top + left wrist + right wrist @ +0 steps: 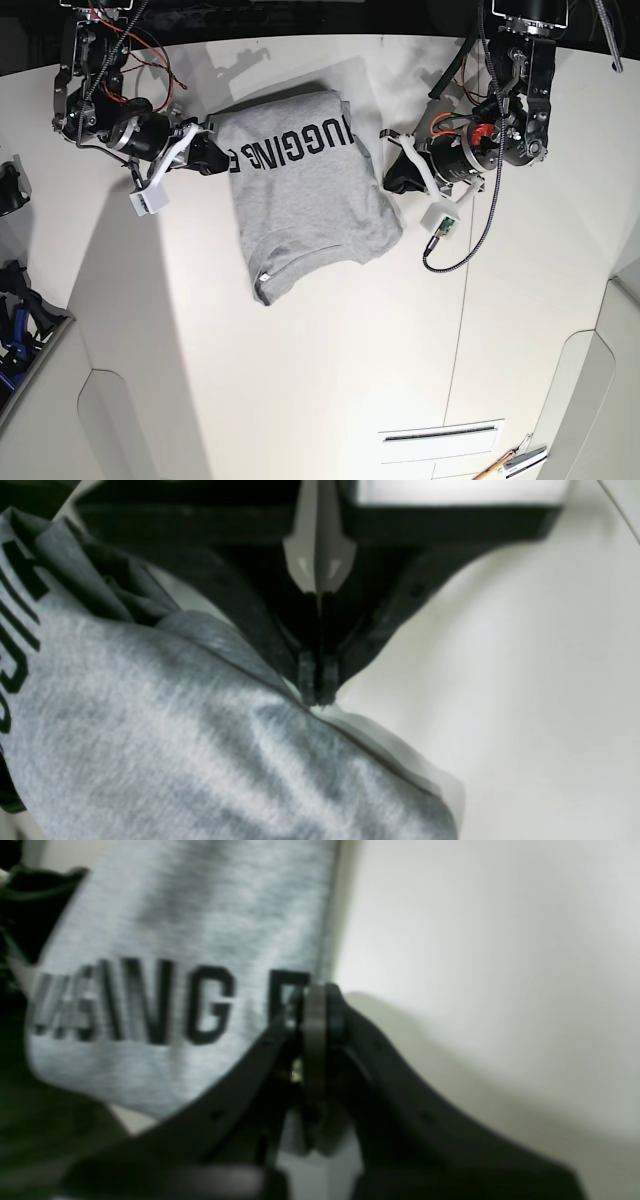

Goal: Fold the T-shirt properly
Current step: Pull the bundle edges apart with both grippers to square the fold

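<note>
The heather grey T-shirt point(305, 215) lies flat on the white table point(330, 370), lettering side up. The black block letters point(290, 147) run across its far part, and its collar with a white tag point(263, 277) points toward the near edge. My right gripper point(222, 160) is at the shirt's left edge beside the letters. In the right wrist view it point(316, 1002) is shut, with nothing between the jaws. My left gripper point(388, 178) is at the shirt's right edge. In the left wrist view it point(317, 697) is shut just beside the cloth's edge point(150, 730).
Cables and a small green board point(443, 226) hang off the left arm, just right of the shirt. A white block point(147, 197) hangs from the right arm. Dark and blue items point(12, 325) sit at the left edge. Pens point(512, 463) lie at the near right.
</note>
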